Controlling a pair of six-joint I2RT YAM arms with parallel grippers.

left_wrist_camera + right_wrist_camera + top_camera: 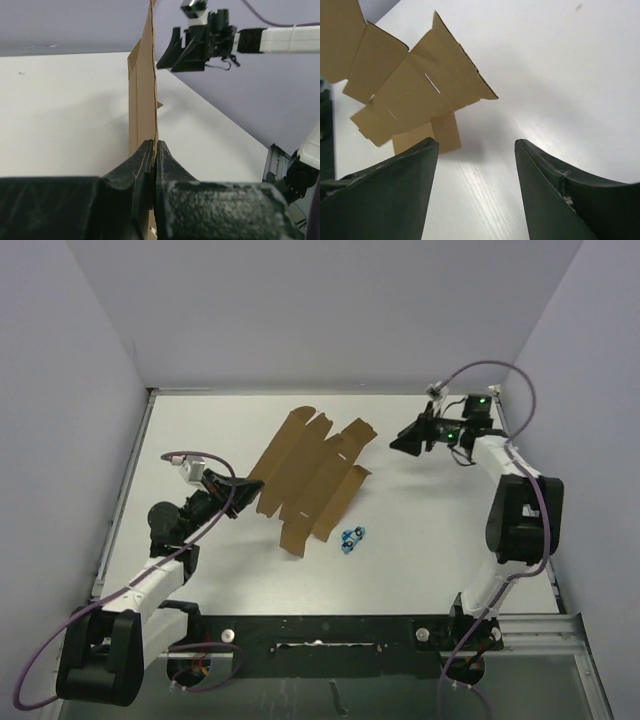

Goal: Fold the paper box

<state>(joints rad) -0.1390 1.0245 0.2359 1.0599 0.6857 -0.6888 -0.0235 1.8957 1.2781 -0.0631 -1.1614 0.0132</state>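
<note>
White table (420, 540) | left gripper (154, 150) clamps paper box (310, 475) edge, holding it up for folding | right gripper (476, 145) agape, empty

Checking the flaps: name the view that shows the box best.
Top external: the whole box shows, flaps spread. Left wrist sees it edge-on, pinched by the left gripper. Right wrist catches one part with slots.

1. The left arm (150, 585), at lower left of the overhead view, and the right arm (492, 455), at right, both have white links between bulky black joint housings.
2. A thin purple cable (200, 454) loops along each arm.
3. Small green lights (483, 398) glow at upper right.
4. The fingers (395, 195) are matt black tapered wedges with grey scuffs.
</note>
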